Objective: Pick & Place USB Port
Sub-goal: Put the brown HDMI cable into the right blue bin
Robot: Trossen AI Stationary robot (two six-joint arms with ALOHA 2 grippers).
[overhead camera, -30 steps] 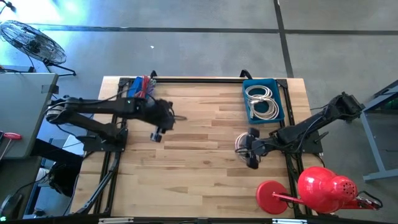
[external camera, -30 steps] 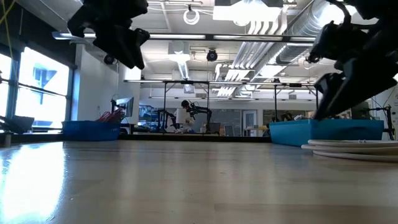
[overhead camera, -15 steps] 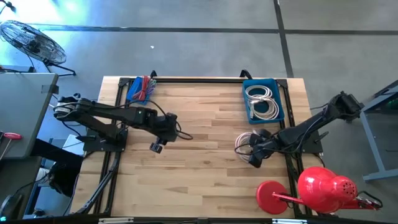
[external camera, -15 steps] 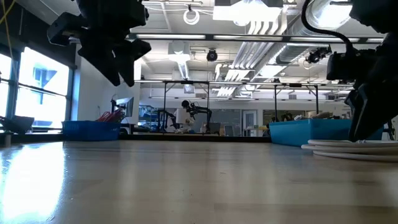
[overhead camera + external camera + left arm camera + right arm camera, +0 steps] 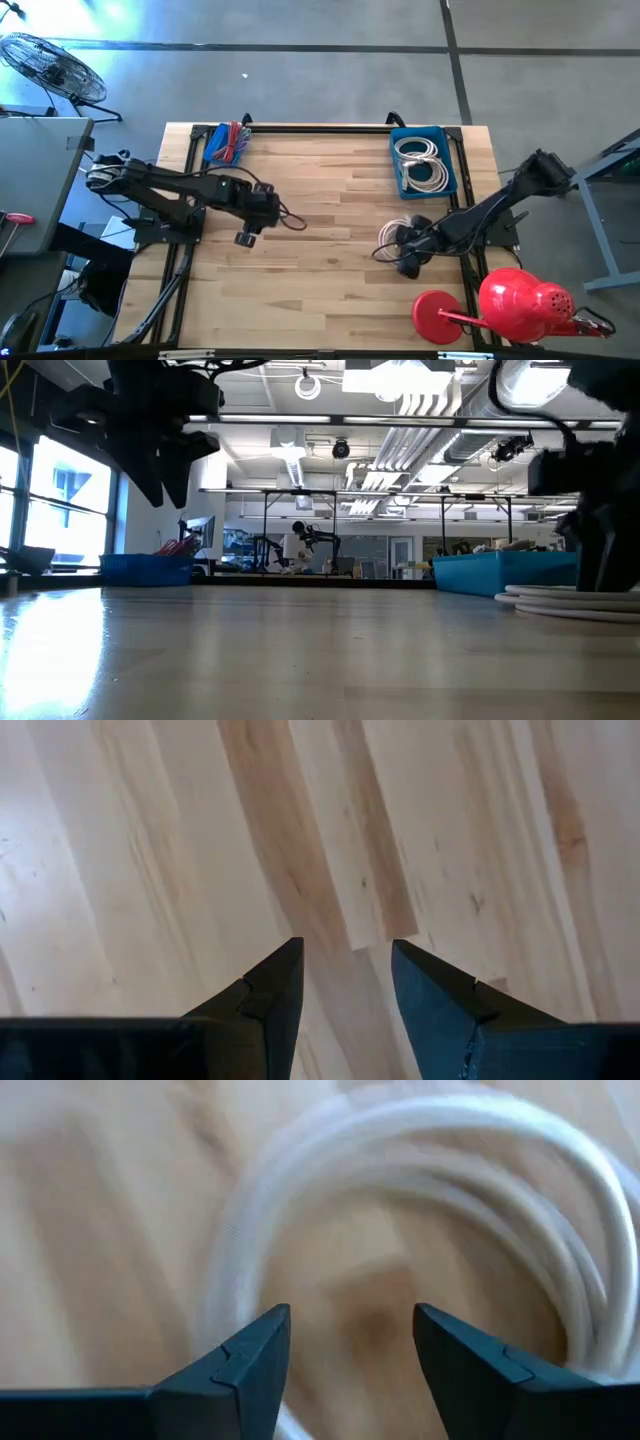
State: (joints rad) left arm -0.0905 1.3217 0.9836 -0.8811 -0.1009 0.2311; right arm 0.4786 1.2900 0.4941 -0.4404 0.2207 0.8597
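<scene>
A white coiled USB cable (image 5: 388, 231) lies flat on the wood near the table's right side; it also shows as the white coil (image 5: 560, 1200) and as stacked loops (image 5: 575, 600). My right gripper (image 5: 350, 1325) is open, low over the coil's near part, with both fingertips over the bare wood inside the loop and not touching it. In the high view the right gripper (image 5: 404, 257) shows at the coil's near edge. My left gripper (image 5: 345, 955) is open above bare wood; in the high view the left gripper (image 5: 247, 237) is left of the table's middle.
A blue bin (image 5: 423, 162) holding more white coils sits at the far right of the table. A blue bin (image 5: 225, 142) with coloured cables stands at the far left. A red lamp (image 5: 500, 305) is at the near right corner. Bare wood lies between the arms.
My right gripper has come down toward the white coil and shifted a little toward the near edge. My left gripper has drawn back from the table's middle toward the left and near edge. The coil has stayed where it was.
</scene>
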